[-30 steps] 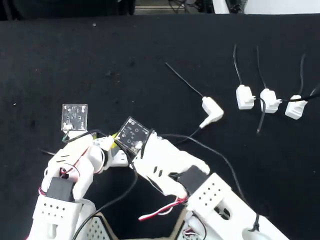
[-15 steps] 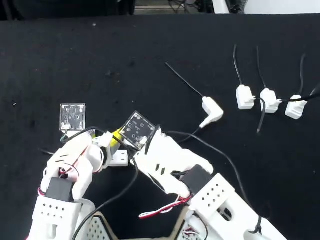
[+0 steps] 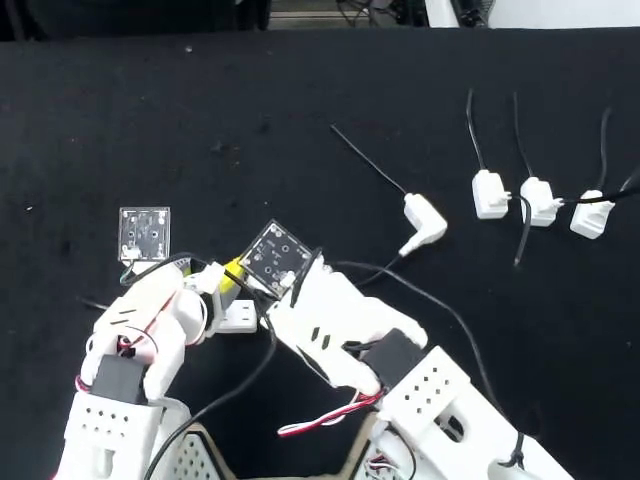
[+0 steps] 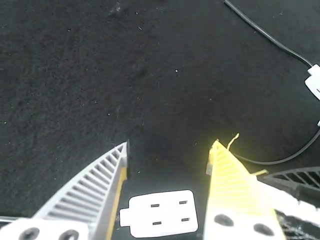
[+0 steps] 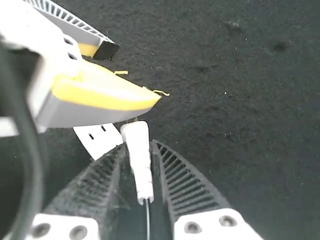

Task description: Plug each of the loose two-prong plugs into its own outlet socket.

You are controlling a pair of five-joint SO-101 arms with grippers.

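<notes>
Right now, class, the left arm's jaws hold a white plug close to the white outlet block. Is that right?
No, wrong arm: the right arm's jaws hold the white plug close to the white outlet block, as the right wrist view shows.

Five plugs (image 3: 425, 222) (image 3: 490, 194) (image 3: 540, 201) (image 3: 590, 216) (image 5: 139, 155), five outlet sockets (image 3: 238, 316)

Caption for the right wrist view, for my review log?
Right gripper holds a plug beside the outlet, with the left gripper close by.
</notes>
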